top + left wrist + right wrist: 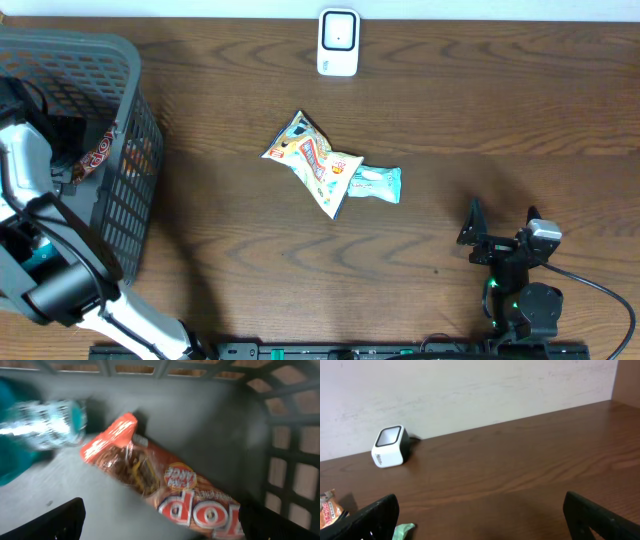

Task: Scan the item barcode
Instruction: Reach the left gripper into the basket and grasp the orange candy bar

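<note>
Grey basket (135, 190) holds orange snack pack (165, 485), blurred teal-silver packet (45, 425).

table (450, 110): wood, matt | basket (120, 45): plast. mesh | snack bag (310, 160): glossy film | scanner (338, 42): smooth plast.

Overhead straight down; left wrist close inside basket (280, 435); right wrist low toward scanner (390, 446).
</note>
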Available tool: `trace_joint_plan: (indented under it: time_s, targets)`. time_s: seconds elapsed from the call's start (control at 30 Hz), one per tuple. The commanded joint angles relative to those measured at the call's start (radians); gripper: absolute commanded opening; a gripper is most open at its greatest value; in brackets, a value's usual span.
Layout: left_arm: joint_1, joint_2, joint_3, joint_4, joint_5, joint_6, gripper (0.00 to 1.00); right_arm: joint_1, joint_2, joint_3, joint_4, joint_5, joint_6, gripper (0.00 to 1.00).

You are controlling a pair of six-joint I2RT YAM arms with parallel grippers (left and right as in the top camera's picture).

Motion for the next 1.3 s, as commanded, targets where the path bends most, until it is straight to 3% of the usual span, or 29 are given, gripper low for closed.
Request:
trace_joint_plan:
  time_s: [0.0,0.47,0.6,0.7,0.97,1.27]
  targets:
    - [0.004,0.044,-0.005,0.022,-0.006,-0.016,0.98,-0.004,-0.005,-0.002,-0.002,0.009,-0.014,0.99]
    - [0.004,0.174,-0.005,0.052,-0.009,-0.004,0.96,-0.004,-0.005,-0.002,-0.002,0.009,-0.014,0.99]
    - [0.004,0.175,-0.005,0.029,-0.01,0.054,0.38,-0.004,-0.005,-0.002,-0.002,0.009,-0.014,0.99]
    - [0.005,0.175,-0.005,-0.009,-0.01,0.087,0.08,-0.004,-0.005,-0.002,-0.002,0.009,-0.014,0.99]
    - [0.006,0.144,-0.003,-0.132,-0.008,0.095,0.07,-0.004,-0.005,-0.002,-0.002,0.009,-0.014,0.99]
    - [0.011,-0.143,0.01,-0.182,-0.006,0.117,0.08,-0.004,-0.005,-0.002,-0.002,0.009,-0.014,0.99]
